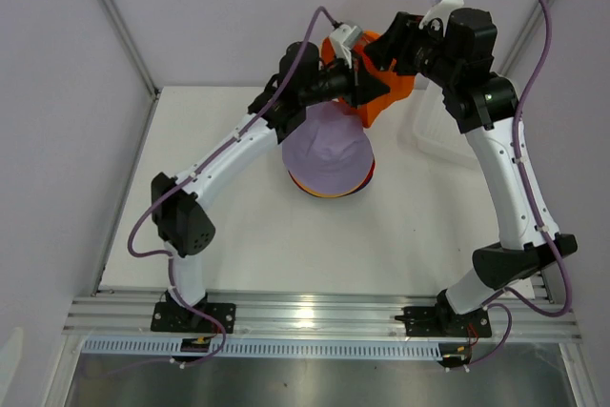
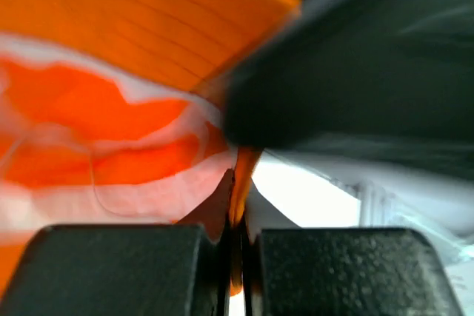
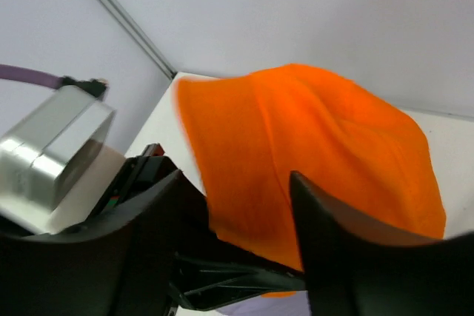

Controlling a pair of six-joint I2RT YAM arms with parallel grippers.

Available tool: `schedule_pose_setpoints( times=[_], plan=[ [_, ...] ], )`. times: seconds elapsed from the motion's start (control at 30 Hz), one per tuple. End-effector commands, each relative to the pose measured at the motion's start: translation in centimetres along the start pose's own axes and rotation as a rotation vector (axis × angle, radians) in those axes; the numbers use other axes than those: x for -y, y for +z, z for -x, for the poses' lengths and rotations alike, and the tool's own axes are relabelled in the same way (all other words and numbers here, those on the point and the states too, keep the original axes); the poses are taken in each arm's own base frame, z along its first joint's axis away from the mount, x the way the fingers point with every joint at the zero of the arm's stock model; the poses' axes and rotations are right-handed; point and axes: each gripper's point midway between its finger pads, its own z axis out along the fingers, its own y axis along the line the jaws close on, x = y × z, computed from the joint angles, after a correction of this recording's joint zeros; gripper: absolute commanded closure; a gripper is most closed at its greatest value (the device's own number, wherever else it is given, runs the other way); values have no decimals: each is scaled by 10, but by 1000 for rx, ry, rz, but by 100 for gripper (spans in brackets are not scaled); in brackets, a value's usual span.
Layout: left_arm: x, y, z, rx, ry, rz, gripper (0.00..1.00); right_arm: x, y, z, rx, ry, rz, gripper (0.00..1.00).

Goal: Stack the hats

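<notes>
Already aloft at the far middle, the soft orange fabric bucket hat point(image 1: 393, 83) hung just beyond the stack on the tabletop point(image 1: 238, 235), which was topped by a lavender fabric bucket hat point(image 1: 329, 145). A thin pinch on floppy brim could slip, or the hat might sag and land folded. The left fingers point(image 2: 118, 264) were clamped together on orange brim. The right fingers point(image 3: 333, 242) stood apart around orange cloth; whether they touched it was unclear.
</notes>
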Motion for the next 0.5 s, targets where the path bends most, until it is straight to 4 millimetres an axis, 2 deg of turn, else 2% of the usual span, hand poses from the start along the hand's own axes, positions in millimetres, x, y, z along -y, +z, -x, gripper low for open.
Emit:
schedule_pose_setpoints(
  times=[0.0,0.07,0.1,0.13,0.17,0.3,0.47],
  plan=[
    [23,-52,66,234,-210,-63,99,-19,-30,32,95,-44,56,30],
    [8,-67,55,294,-328,-67,99,-10,-38,42,124,-43,9,11],
    [15,-81,66,328,-340,-77,99,-2,-49,53,157,-42,-19,5],
    [10,-85,59,341,-362,-69,99,4,-54,56,162,-32,-40,0],
    [4,-91,52,341,-408,-56,99,10,-60,60,175,-26,-62,0],
    [2,-112,49,378,-513,-59,99,37,-79,69,224,-11,-153,0],
    [3,-137,51,417,-654,-83,99,64,-66,36,142,19,-216,0]
  ],
)
